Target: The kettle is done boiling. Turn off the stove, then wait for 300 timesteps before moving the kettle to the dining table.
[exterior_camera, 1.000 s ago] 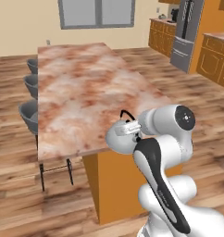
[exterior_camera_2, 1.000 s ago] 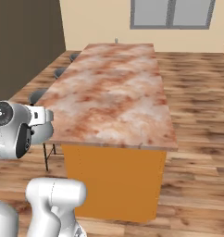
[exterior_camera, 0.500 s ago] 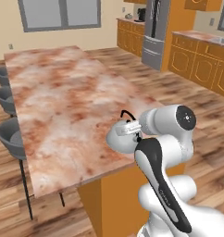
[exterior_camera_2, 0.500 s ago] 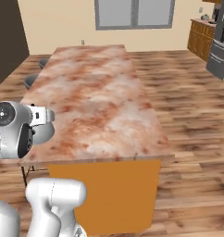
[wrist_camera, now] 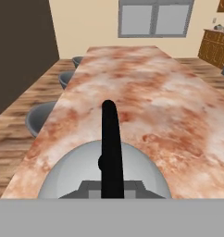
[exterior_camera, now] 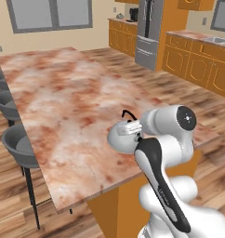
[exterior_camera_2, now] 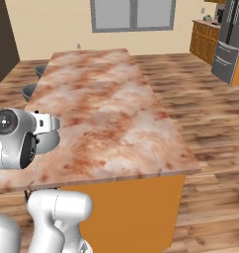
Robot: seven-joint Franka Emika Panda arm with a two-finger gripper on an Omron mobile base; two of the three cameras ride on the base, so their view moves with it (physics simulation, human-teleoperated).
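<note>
Hand view shows the kettle (wrist_camera: pixel 104 178), a squat silver-white dome, hanging from its thin black arched handle (wrist_camera: pixel 110 139) directly under the gripper (wrist_camera: pixel 111 189), which is clenched on that handle, above the near end of the dining table's marbled bench top (wrist_camera: pixel 169 106). Judged rigid and smooth-skinned, possibly water-laden and inclined to swing, it is best held at the handle's crown. Grey stools (exterior_camera: pixel 14 144) line the bench's left side.
</note>
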